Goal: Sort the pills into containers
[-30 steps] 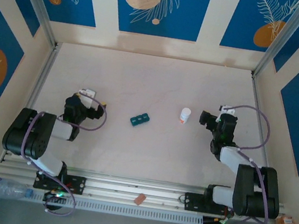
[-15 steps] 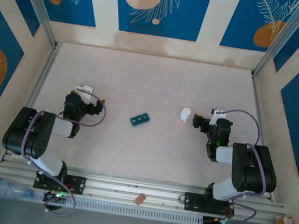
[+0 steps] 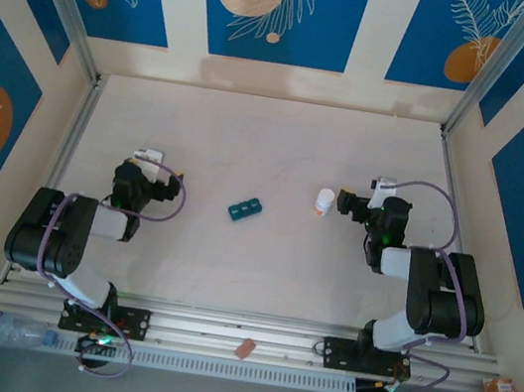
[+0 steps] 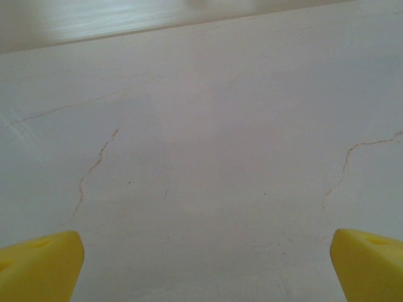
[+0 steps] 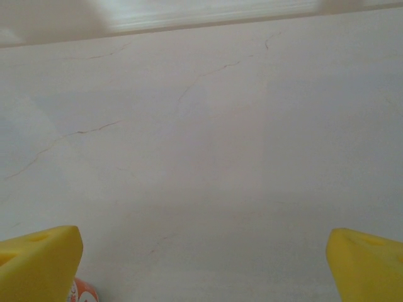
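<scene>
left tool (image 3: pixel 150 158) and right tool (image 3: pixel 345 204) spread; the right, at three o'clock of the white bottle (image 3: pixel 323 202), may topple it.

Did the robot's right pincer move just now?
Yes. The right pincer slid sideways toward the little white bottle, which stayed put. The pincer is now close beside it, open.

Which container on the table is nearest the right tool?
The small white bottle with an orange band, beside the right tool; the dark teal plastic pill box lies farther off.
</scene>
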